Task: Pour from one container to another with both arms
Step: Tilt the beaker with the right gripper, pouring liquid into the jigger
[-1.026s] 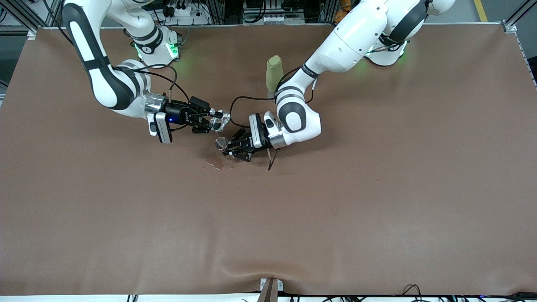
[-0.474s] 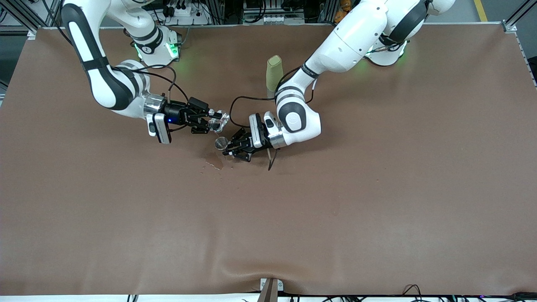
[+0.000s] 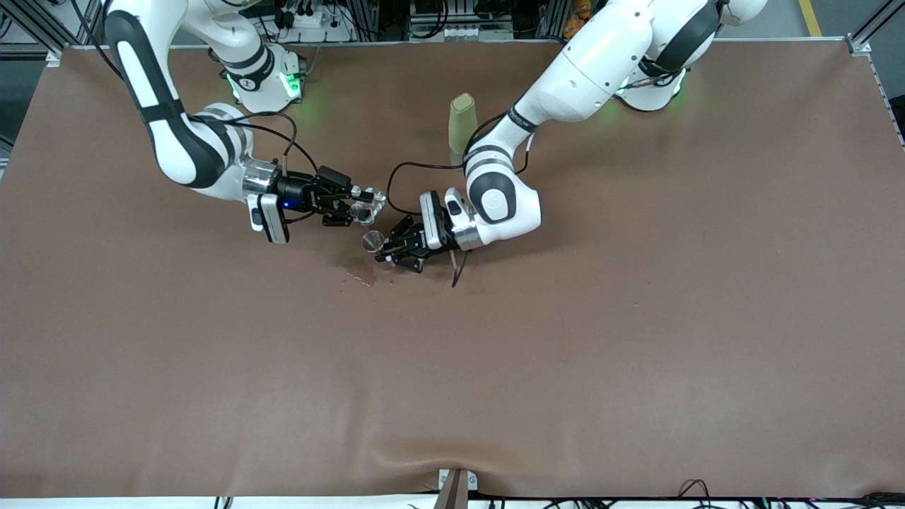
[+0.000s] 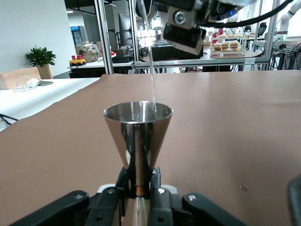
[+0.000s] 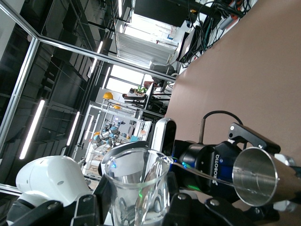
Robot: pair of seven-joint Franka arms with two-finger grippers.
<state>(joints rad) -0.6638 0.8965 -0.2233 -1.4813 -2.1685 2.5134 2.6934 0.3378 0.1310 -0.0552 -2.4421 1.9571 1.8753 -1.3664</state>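
Observation:
My right gripper point(image 3: 362, 203) is shut on the tiny clear glass cup point(image 3: 370, 206), which is tipped over the jigger. The silvery jigger point(image 3: 372, 241) stands upright just above the table, with my left gripper point(image 3: 382, 249) shut on its narrow waist. In the left wrist view the jigger point(image 4: 138, 127) rises from between my left gripper point(image 4: 138, 182) fingers, and a thin stream of liquid point(image 4: 152, 80) falls into its round rim. In the right wrist view the cup point(image 5: 136, 186) sits in my right gripper point(image 5: 138, 205), with the jigger point(image 5: 256, 176) beside it.
A tall olive-green bottle point(image 3: 462, 124) stands farther from the front camera than the grippers, close to the left arm's forearm. A wet patch point(image 3: 362, 274) lies on the brown table cover point(image 3: 636, 353) just nearer the front camera than the jigger.
My right gripper with the cup has shifted very slightly down. The left gripper and the jigger have stayed still.

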